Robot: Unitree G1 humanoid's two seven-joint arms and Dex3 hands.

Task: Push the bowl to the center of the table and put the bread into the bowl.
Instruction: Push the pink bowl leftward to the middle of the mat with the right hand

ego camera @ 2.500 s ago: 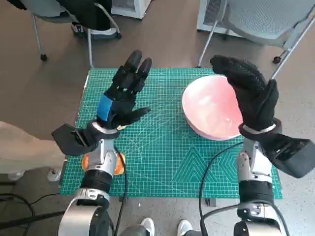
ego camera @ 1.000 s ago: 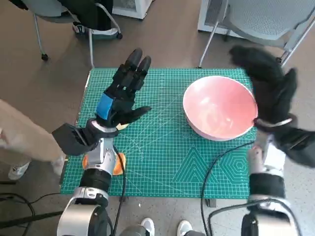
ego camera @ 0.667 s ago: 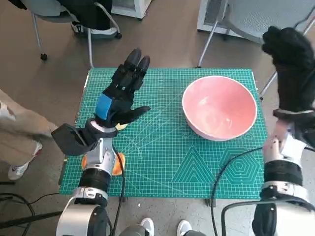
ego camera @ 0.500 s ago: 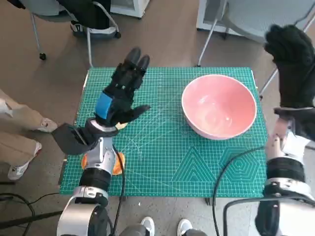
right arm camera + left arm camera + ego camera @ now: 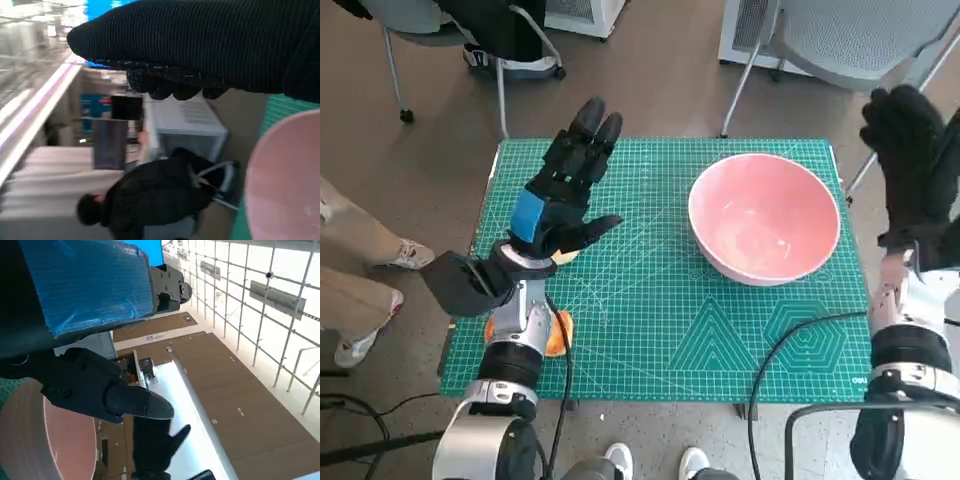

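Right of the bowl: right hand [image 5: 912, 160] has swung off the rim and hangs beyond the mat edge, fingers spread, empty; push not yet begun.
Bowl [image 5: 764, 217]: pink, smooth, round, right half of the green gridded mat [image 5: 650, 330].
Left hand [image 5: 563, 190]: raised, fingers spread, empty.
Bread [image 5: 556, 334]: orange, behind that wrist.

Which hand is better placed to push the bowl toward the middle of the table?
Probably the right hand: it is raised just beyond the bowl's outer side, so it could push inward. The left hand hovers over the mat's other half.
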